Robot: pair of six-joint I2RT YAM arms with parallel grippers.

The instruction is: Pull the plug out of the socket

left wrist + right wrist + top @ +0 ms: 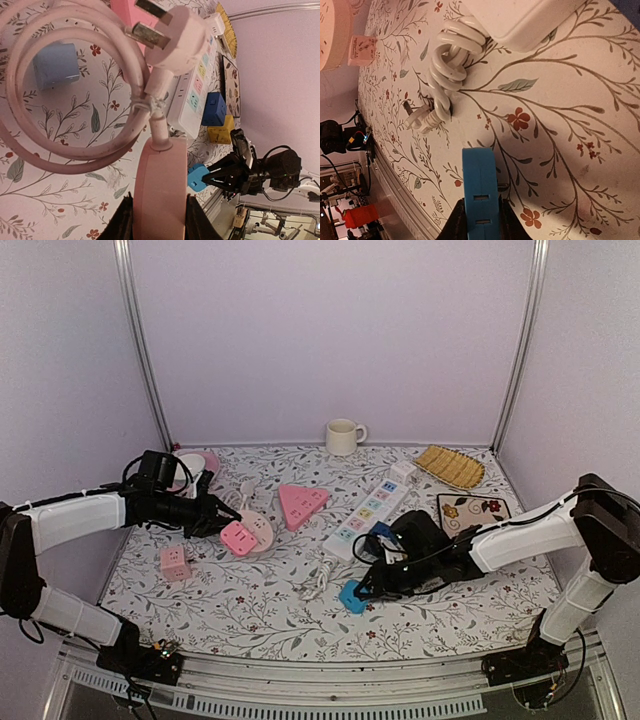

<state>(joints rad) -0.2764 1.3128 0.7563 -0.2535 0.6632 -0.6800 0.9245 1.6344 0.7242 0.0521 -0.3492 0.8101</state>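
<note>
My left gripper [212, 512] is shut on a round pink socket [160, 190], whose body fills the gap between the two fingers. The socket's own pink cord is coiled above it and ends in a pink plug [172, 32] with bare prongs. Near the front of the table my right gripper [368, 588] is shut on a small blue plug [479, 190] with two slots in its edge. A metal prong shows at the plug's side, just above the floral cloth. The blue plug [351, 597] is well apart from the pink socket [240, 538].
A white power strip [372, 505] lies in the middle, its coiled white cord [451, 50] and white plug [420, 117] beside the blue plug. Around it are a pink triangular socket [302, 503], a pink cube [175, 562], a cup [343, 436], a woven tray [450, 466] and a coaster [473, 511].
</note>
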